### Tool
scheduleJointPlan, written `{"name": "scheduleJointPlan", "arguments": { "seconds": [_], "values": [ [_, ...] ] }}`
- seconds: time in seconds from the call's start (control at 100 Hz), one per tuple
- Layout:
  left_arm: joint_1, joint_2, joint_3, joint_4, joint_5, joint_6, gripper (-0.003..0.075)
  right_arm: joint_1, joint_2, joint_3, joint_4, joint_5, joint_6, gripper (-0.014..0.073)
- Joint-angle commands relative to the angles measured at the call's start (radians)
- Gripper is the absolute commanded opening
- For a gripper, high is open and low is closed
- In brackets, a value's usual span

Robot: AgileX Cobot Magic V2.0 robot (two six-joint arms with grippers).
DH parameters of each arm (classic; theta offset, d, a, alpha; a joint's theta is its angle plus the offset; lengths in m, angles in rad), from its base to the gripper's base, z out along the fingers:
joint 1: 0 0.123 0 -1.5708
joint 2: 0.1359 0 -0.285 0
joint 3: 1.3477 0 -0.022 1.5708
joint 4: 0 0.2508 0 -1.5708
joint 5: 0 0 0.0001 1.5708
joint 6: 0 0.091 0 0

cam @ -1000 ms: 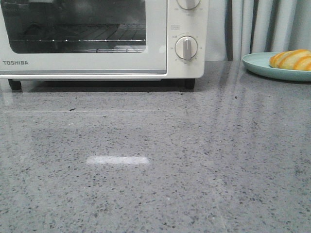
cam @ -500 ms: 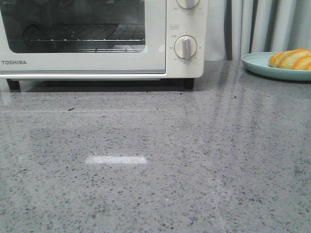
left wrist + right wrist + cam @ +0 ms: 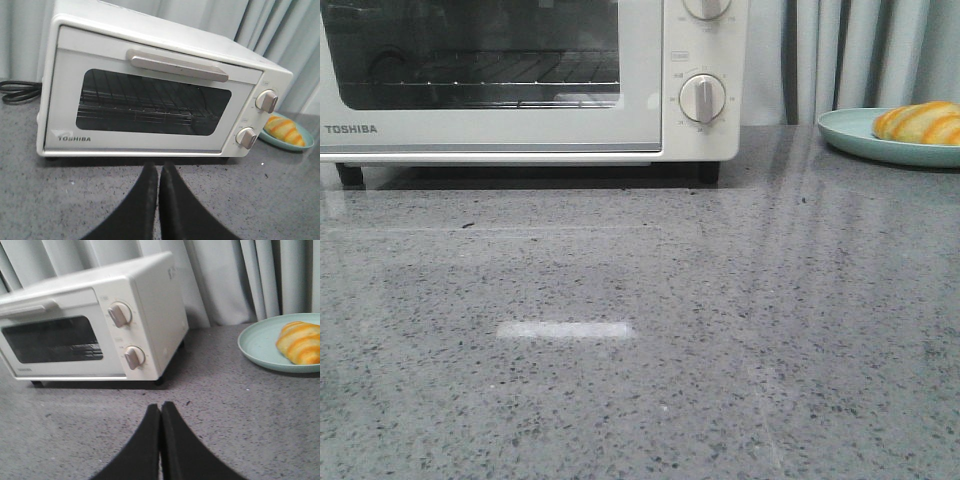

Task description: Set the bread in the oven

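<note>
Bread (image 3: 300,342): on plate (image 3: 260,347), right of closed oven (image 3: 90,330), long axis slanting away; right gripper (image 3: 160,412) nearer. Both grippers' jaws closed, empty; left gripper (image 3: 159,172) faces oven door.

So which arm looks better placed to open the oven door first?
Probably the left. The left gripper, fingers together, points squarely at the closed oven, whose handle is centred ahead. The right gripper sees the oven at an angle and sits nearer the bread on its plate.
</note>
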Motion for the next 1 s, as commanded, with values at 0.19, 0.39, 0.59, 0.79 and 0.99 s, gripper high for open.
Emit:
{"name": "scheduleJointPlan", "arguments": {
  "seconds": [0.19,0.39,0.59,0.79,0.99],
  "values": [
    [-0.139,0.403,-0.341,-0.017,-0.071,0.208,-0.0021,0.0,0.124,-0.058,-0.035,-0.075,-0.008,-0.0069],
    [-0.184,0.608,-0.492,-0.022,-0.12,0.229,-0.0021,0.0,0.124,-0.058,-0.035,-0.077,-0.008,-0.0069],
    [-0.184,0.745,-0.588,-0.027,-0.141,0.229,-0.0021,0.0,0.124,-0.058,-0.035,-0.077,-0.008,-0.0069],
    [-0.184,0.83,-0.624,-0.027,-0.141,0.231,-0.0021,0.0,0.124,-0.058,-0.035,-0.077,-0.008,-0.0069],
    [-0.184,0.869,-0.624,-0.025,-0.106,0.231,-0.0021,0.0,0.124,-0.058,-0.035,-0.071,-0.008,-0.0069]
  ]
}}
